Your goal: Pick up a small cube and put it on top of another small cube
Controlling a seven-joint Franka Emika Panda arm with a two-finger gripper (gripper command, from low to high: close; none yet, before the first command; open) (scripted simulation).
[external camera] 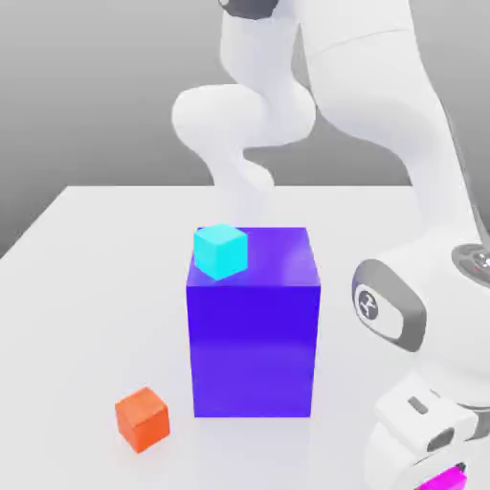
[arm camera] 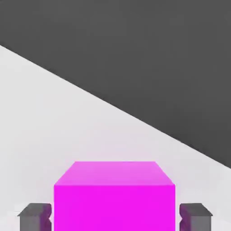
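"If you take the biggest thing first, what have you got?"

"A pale table (external camera: 77, 316), spread under everything in the exterior view. The hand view adds its straight edge, running slantwise against a dark grey area (arm camera: 158, 54)."

"And next?"

"The white arm (external camera: 368, 86). From the exterior view I get its bends and the bulky wrist, down at the exterior view's right."

"Then the block?"

"Yes, the tall blue block (external camera: 254, 349), standing upright on the table near the middle of the exterior view. That view gives me its front and its top."

"How about the gripper (arm camera: 115, 216)?"

"Low at the exterior view's right. There I see its white housing with a bit of magenta at the bottom; the hand view gives me both fingers, one on each side of the cube."

"So how do the jaws stand?"

"Open around the magenta cube (arm camera: 115, 205), with a gap on each side. The hand view shows its top and one broad side face."

"Does it touch the table?"

"I can't tell from either angle."

"And the other small cubes?"

"Both are in the exterior view. The cyan cube (external camera: 221, 252) sits on top of the blue block, toward the exterior view's left and near the front edge. The orange cube (external camera: 143, 420) lies on the table, near the block and apart from it, farther to the exterior view's left."
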